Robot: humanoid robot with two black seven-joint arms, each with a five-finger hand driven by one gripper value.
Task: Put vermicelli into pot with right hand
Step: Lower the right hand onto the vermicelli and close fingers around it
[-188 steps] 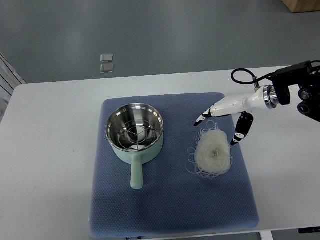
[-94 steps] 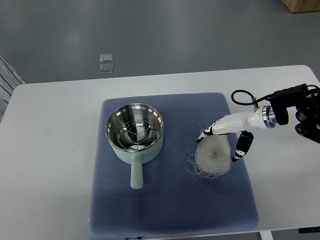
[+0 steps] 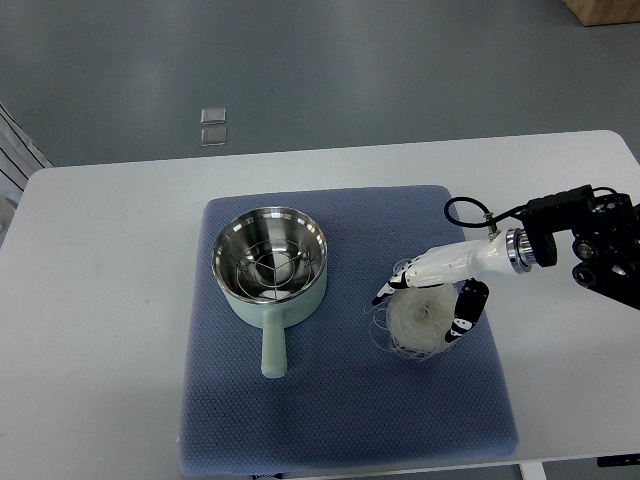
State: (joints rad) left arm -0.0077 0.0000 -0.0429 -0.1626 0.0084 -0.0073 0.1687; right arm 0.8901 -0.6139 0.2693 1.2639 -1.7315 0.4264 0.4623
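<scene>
A pale nest of vermicelli (image 3: 418, 320) lies on the blue mat (image 3: 340, 410), to the right of the pot. The pot (image 3: 269, 262) is light green with a steel inside and a wire rack in it; its handle points toward the near edge. My right hand (image 3: 420, 308) comes in from the right and is down over the vermicelli, with fingers (image 3: 392, 288) on its far left side and the thumb (image 3: 463, 312) on its right side. The fingers are spread around the nest and have not closed on it. The left arm does not show.
The blue mat lies on a white table (image 3: 110, 300). A black cable (image 3: 465, 214) loops above my right wrist. Two small square plates (image 3: 213, 125) lie on the grey floor beyond the table.
My right hand has moved down and toward the near left, from above the nest's far edge to straddling it. The vermicelli and the pot have not moved.
</scene>
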